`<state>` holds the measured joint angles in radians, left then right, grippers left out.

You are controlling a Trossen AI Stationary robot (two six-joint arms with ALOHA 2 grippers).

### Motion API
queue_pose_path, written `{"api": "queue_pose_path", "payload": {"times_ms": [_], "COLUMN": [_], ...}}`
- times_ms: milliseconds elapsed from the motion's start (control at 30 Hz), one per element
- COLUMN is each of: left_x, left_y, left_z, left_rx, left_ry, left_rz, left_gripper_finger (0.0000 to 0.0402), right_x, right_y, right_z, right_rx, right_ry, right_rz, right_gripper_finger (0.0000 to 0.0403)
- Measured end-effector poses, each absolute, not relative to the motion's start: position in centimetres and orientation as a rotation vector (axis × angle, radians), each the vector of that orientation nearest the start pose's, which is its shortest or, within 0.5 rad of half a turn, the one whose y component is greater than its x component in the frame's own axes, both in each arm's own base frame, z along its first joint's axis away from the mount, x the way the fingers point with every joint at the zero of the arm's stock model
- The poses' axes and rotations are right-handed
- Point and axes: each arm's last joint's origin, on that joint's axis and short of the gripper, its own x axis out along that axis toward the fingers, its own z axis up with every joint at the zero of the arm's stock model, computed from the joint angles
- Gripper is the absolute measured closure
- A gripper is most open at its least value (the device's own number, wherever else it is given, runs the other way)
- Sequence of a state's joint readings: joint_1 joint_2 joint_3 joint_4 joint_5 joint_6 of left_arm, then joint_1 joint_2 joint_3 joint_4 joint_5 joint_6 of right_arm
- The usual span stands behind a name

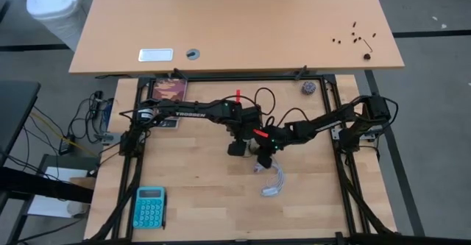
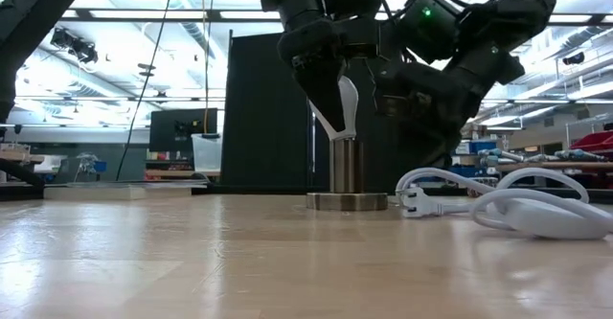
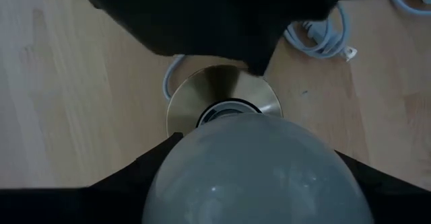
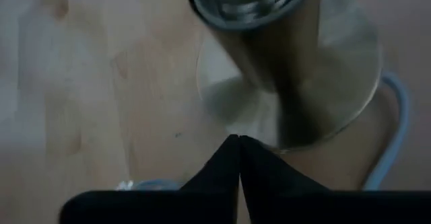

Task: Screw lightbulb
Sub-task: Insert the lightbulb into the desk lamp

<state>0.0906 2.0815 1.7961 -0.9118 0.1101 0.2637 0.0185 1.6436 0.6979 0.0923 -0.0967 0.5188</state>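
The white lightbulb (image 2: 350,103) stands upright over the metallic socket post (image 2: 346,166), its lower end at the socket's mouth. The post rises from a round base disc (image 2: 347,201) that rests on the wooden table. My left gripper (image 2: 335,118) is shut on the bulb at the table's middle (image 1: 237,148). In the left wrist view the bulb (image 3: 252,173) fills the space between the fingers, with the disc (image 3: 222,99) below it. My right gripper (image 4: 239,146) is shut, with its tips at the disc's edge (image 4: 289,109), right of the socket (image 1: 263,157). Whether it touches the disc I cannot tell. My left gripper pinches the bulb's round glass body (image 3: 202,157) between its two fingers (image 3: 145,167), coming from above and pointing down. The bulb is upright, its lower end at the top of the socket post (image 2: 347,139). The screw base is hidden.
The socket's white cord and plug (image 2: 508,209) lie in loops on the table to the right of and nearer than the socket (image 1: 272,182). A teal calculator (image 1: 149,207) lies near the front left. A small purplish ball (image 1: 307,88) lies at the far right.
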Motion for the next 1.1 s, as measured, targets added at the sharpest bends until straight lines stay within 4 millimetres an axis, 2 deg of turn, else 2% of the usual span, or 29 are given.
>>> {"api": "queue_pose_path", "payload": {"times_ms": [233, 467, 767, 933, 1100], "left_x": [43.5, 43.5, 43.4, 43.4, 43.4], "left_y": [3.7, 3.7, 3.6, 3.6, 3.6], "left_z": [23.3, 23.3, 23.3, 23.3, 23.3], "left_rx": [0.116, 0.111, 0.105, 0.105, 0.102], "left_ry": [1.179, 1.179, 1.192, 1.192, 1.196], "left_rz": [-0.167, -0.164, -0.163, -0.163, -0.162], "left_gripper_finger": [0.0142, 0.0142, 0.0142, 0.0142, 0.0142], "right_x": [29.0, 25.3, 22.8, 22.7, 23.4], "right_y": [0.5, 1.3, 0.9, -0.2, -1.3], "right_z": [13.3, 12.6, 11.1, 10.9, 10.2], "right_rx": [0.532, 0.482, 0.437, 0.324, 0.339], "right_ry": [0.791, 0.752, 0.595, 0.567, 0.552], "right_rz": [-0.148, -0.265, -0.348, -0.364, -0.296], "right_gripper_finger": [0.0292, 0.0229, 0.0217, 0.0220, 0.0221]}}
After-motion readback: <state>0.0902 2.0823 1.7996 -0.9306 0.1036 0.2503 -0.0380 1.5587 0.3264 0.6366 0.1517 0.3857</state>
